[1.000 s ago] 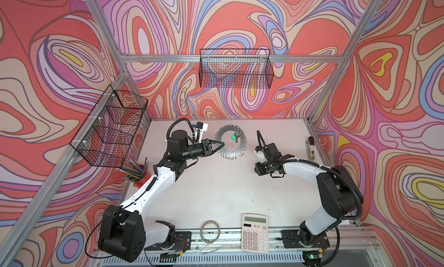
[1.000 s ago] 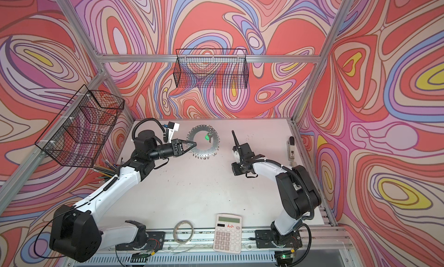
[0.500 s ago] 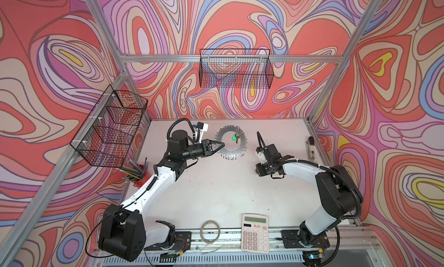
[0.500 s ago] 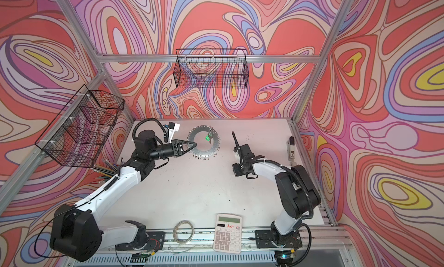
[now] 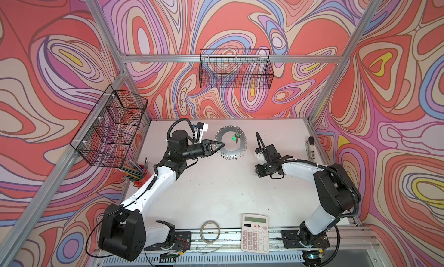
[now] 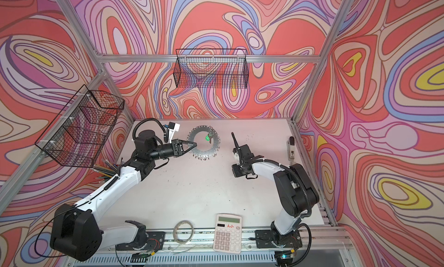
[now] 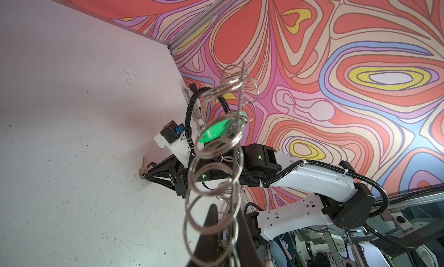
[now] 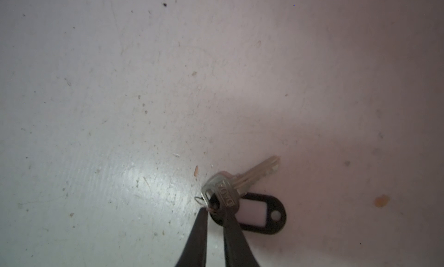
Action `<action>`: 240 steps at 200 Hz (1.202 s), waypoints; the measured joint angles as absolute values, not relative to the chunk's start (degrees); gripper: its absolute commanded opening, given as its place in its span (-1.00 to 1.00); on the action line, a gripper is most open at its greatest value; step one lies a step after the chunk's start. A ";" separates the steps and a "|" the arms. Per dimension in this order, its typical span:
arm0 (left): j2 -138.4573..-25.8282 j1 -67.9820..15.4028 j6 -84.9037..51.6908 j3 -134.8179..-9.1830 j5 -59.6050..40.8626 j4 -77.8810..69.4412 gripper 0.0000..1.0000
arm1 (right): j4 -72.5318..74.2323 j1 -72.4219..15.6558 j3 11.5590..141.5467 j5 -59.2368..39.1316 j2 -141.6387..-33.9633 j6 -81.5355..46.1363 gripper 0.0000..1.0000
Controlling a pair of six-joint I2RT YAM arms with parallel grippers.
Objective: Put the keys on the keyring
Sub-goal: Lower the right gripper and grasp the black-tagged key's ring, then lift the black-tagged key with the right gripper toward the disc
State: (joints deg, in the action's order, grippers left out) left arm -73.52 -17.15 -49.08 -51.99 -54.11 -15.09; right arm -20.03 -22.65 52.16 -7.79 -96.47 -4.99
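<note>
White worktop, swirled walls. Left end effector clamps the keyring, green-tagged key already on it. Right end effector is nearly together around the black-tagged key on the worktop, grip uncertain. Best to pinch squarely before lifting.

- Walls: back and both sides covered in swirl print of red, pink, lilac, blue and yellow.
- Aluminium frame: rails up the wall corners and across the back wall.
- Tabletop: white, flat, scuffed, dark specks; orange stain in right wrist view.
- Wire basket: black, hangs from back rail.
- Tiered wire basket: black, on left side rail.
- Light: even, soft; pale sheen on tabletop in right wrist view.
</note>
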 measured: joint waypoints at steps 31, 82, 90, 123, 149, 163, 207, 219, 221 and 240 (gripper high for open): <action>-73.82 -17.15 -49.08 -51.99 -54.19 -14.98 -1.00 | -19.81 -22.65 52.16 -8.62 -96.51 -4.97 -0.80; -73.82 -16.86 -49.06 -51.99 -54.22 -14.74 -1.00 | -19.66 -22.68 52.16 -9.98 -96.51 -4.95 -0.90; -73.82 -16.86 -49.08 -51.99 -54.22 -14.68 -1.00 | -19.66 -22.65 52.16 -10.31 -96.51 -4.95 -0.94; -73.82 -16.86 -49.06 -51.99 -54.24 -14.61 -1.00 | -19.03 -22.65 52.16 -11.44 -96.51 -4.95 -1.00; -73.82 -16.82 -49.06 -51.99 -54.24 -14.52 -1.00 | -18.57 -22.65 52.16 -11.70 -96.51 -4.95 -0.99; -73.82 -16.82 -49.01 -51.99 -54.24 -14.35 -1.00 | -18.50 -22.65 52.16 -11.77 -96.51 -4.97 -0.90; -73.82 -16.82 -48.25 -51.99 -54.22 -13.34 -1.00 | -18.24 -22.65 52.16 -11.79 -96.51 -4.95 -0.73; -73.82 -16.82 -48.18 -51.99 -54.24 -13.15 -1.00 | -18.09 -22.65 52.16 -11.79 -96.51 -4.95 -0.71; -73.82 -16.82 -48.18 -51.99 -54.24 -13.10 -1.00 | -18.04 -22.65 52.16 -11.81 -96.51 -4.97 -0.71; -73.82 -16.82 -48.16 -51.99 -54.24 -12.97 -1.00 | -17.65 -22.65 52.16 -11.79 -96.51 -4.97 -0.69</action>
State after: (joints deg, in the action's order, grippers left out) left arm -73.82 -16.82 -48.16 -51.99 -54.24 -12.97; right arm -17.65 -22.65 52.16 -11.79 -96.51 -4.97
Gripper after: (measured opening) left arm 0.105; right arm 0.150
